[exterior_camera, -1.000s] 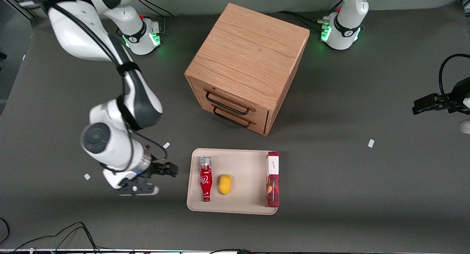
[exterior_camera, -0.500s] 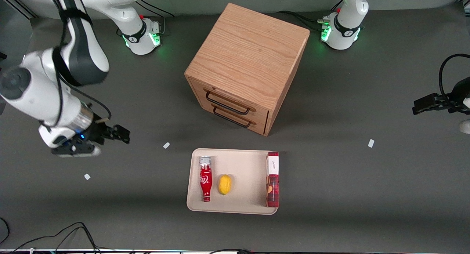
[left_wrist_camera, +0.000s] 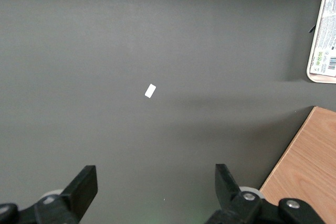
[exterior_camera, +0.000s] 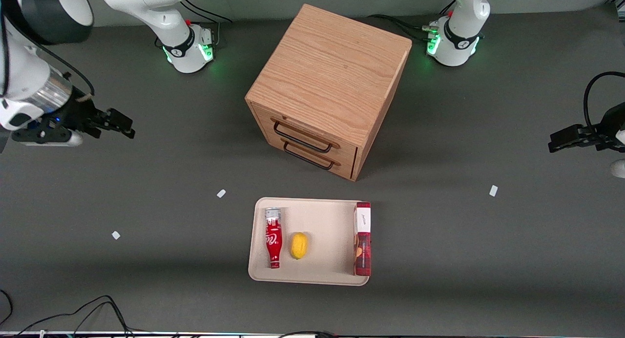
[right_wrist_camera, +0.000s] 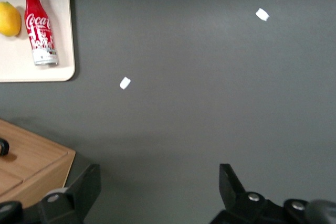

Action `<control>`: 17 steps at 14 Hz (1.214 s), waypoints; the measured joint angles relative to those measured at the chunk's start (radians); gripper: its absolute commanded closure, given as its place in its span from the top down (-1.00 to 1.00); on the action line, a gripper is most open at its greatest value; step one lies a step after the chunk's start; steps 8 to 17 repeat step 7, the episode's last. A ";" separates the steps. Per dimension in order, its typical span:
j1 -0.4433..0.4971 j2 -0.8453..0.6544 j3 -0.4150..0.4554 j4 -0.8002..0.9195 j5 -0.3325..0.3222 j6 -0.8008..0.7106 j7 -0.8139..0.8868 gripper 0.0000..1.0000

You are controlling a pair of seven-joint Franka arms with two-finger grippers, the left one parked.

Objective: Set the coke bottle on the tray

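Gripper (exterior_camera: 117, 123) raised above bare tabletop (exterior_camera: 439, 260) toward working arm's end, well apart from tray (exterior_camera: 322, 208); jaws spread apart, nothing between them. Coke bottle (exterior_camera: 273, 238) lying on its side in tray, along the rim nearest working arm, just beside lemon (exterior_camera: 299, 245); red box (exterior_camera: 362, 240) along the rim toward parked arm's end. Drawer cabinet (exterior_camera: 327, 79) farther from camera than tray. Placement judged complete; nothing left but parking the arm.
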 measured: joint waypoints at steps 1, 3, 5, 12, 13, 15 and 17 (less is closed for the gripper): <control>0.000 -0.008 -0.003 0.018 0.000 -0.030 0.000 1.00; 0.000 -0.009 -0.005 0.046 0.000 -0.062 0.000 1.00; 0.000 -0.008 -0.005 0.059 0.000 -0.101 0.000 1.00; 0.001 -0.004 -0.005 0.081 -0.005 -0.133 0.000 1.00; 0.001 -0.004 -0.005 0.081 -0.005 -0.133 0.000 1.00; 0.001 -0.004 -0.005 0.081 -0.005 -0.133 0.000 1.00; 0.001 -0.004 -0.005 0.081 -0.005 -0.133 0.000 1.00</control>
